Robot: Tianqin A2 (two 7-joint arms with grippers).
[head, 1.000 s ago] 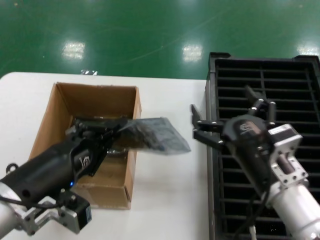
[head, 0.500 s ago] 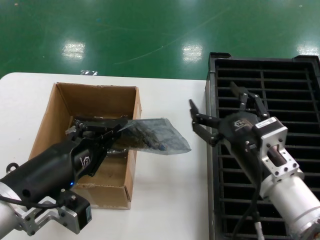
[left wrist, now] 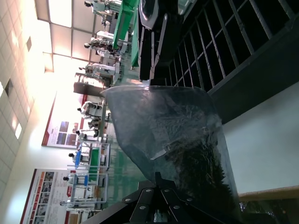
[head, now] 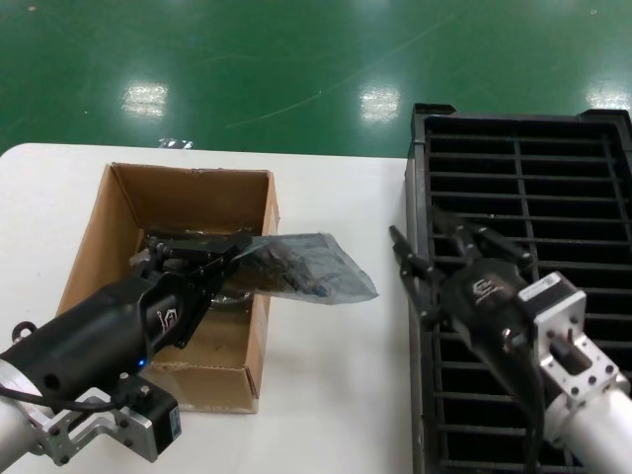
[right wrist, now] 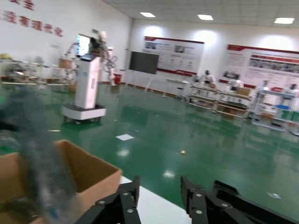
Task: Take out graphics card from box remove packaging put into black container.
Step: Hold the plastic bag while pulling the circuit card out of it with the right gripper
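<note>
Translucent grey-blue packaging [head: 306, 265], dark graphics card [head: 286, 269] showing inside it, is clenched at one end by the left jaws [head: 202, 255] over the box [head: 99, 222]. Its free end sticks out past the box wall above the white worktop [head: 336, 395], toward the right jaws [head: 434, 259]. Those are partly closed and grip nothing, hovering at the near edge of the black container [head: 553, 178], apart from the bag.
</note>
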